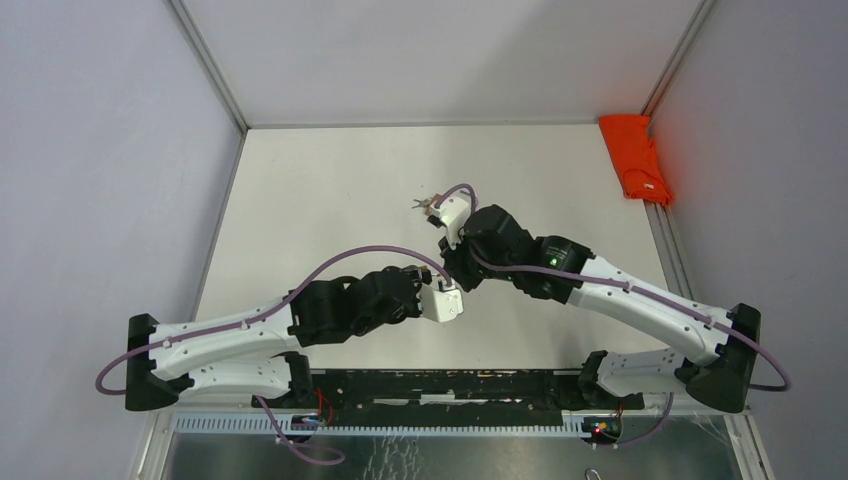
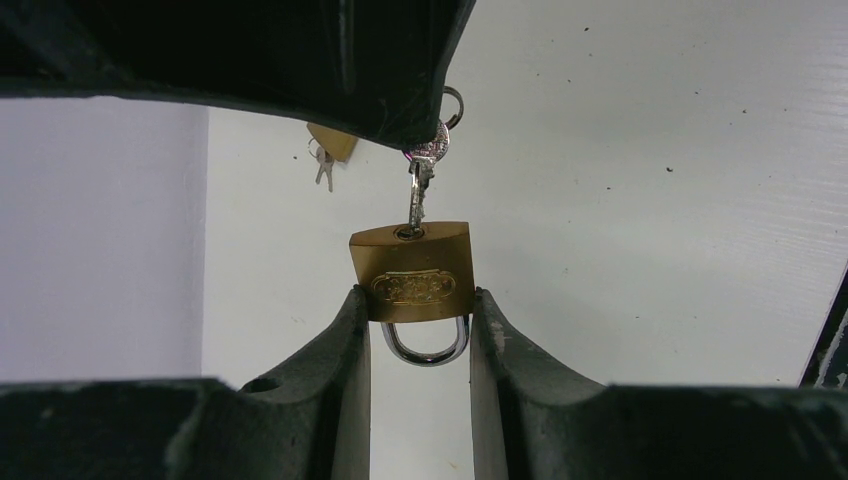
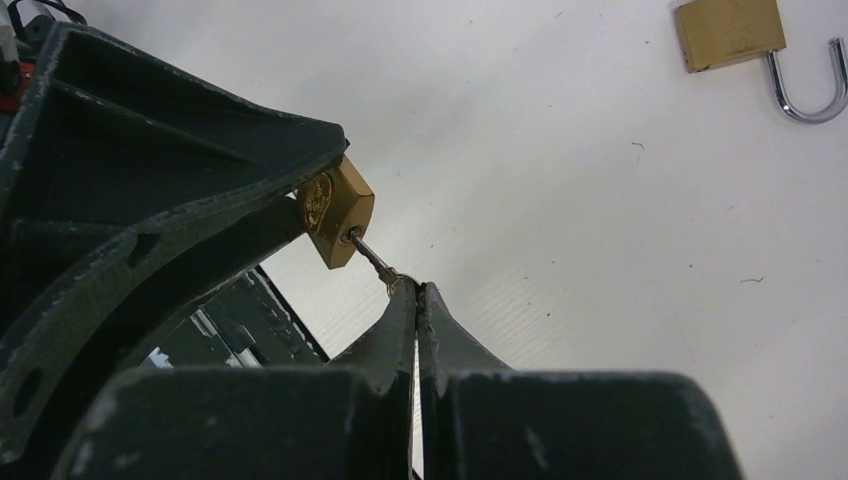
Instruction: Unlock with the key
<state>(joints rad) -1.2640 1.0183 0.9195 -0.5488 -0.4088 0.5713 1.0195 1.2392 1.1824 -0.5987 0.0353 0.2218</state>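
Observation:
My left gripper [image 2: 418, 300] is shut on a brass padlock [image 2: 415, 270], pinching its body by the sides with the keyhole facing away and the steel shackle [image 2: 428, 348] toward the wrist. Both shackle legs sit in the body. My right gripper [image 3: 418, 290] is shut on a silver key [image 3: 372, 256] whose blade is in the padlock's [image 3: 338, 212] keyhole. The key [image 2: 418, 190] also shows in the left wrist view, hanging from the right gripper. In the top view the two grippers meet near the table's middle [image 1: 450, 278]; the padlock is hidden there.
A second brass padlock [image 3: 730, 32] lies on the table with its shackle [image 3: 805, 95] open; it also shows in the left wrist view [image 2: 335, 143] with small keys [image 2: 322, 168] beside it. An orange object [image 1: 635, 155] lies at the far right edge.

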